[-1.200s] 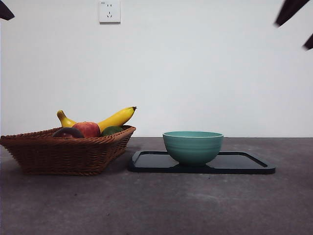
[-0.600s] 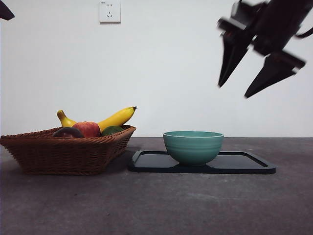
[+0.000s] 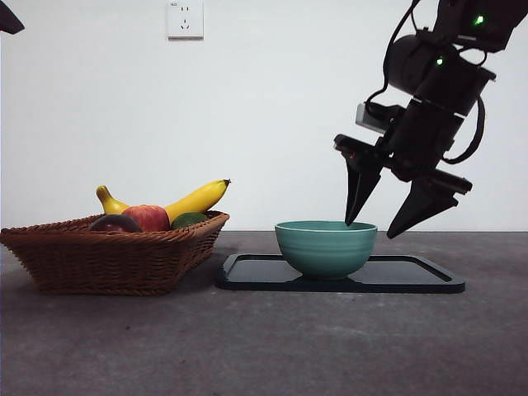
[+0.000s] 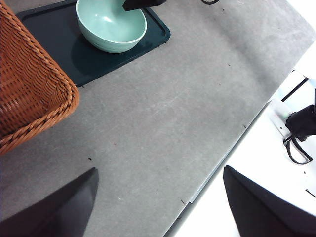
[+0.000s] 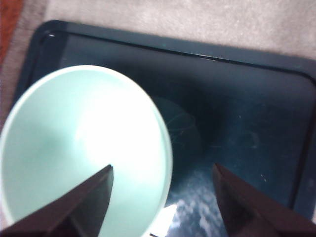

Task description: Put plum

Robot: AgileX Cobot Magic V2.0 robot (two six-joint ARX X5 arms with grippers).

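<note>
R gripper point(image 3: 377, 228) hung low over the teal bowl point(image 3: 325, 247), jaws spread wide and empty, one tip just above the bowl's rim at its R side, the other out past the rim over the black tray point(image 3: 421, 279). R wrist view agreed: one jaw over the bowl's pale interior point(image 5: 84, 148), the other over bare tray surface point(image 5: 237, 113), rim edge between them; no contact w/ the bowl that could be made out. Bowl sat on the tray toward its L end; nothing seen inside it. Plum point(image 3: 115, 223) lay in the wicker basket point(image 3: 107, 260) well L of the tray, dark maroon, only its top showing above the basket's front rim. Just beside it, touching or nearly so, a red apple point(image 3: 148, 217); behind both a yellow banana point(image 3: 191, 200) arching up, stem end to the upper R, and a green fruit point(image 3: 189, 220) tucked under the banana near the basket's R rim. Basket and tray stood near each other on the grey table point(image 3: 264, 346), small gap between. L gripper point(image 4: 158, 197) was held high over the table's near edge, jaws apart, holding nothing; its view took in the basket corner point(image 4: 34, 94), the bowl point(image 4: 111, 24) on the tray point(image 4: 79, 54), and a tip of the other arm over the bowl. In front view the L arm showed only as a black tip at the top L corner. White wall socket point(image 3: 185, 18) on the wall above the basket.
</note>
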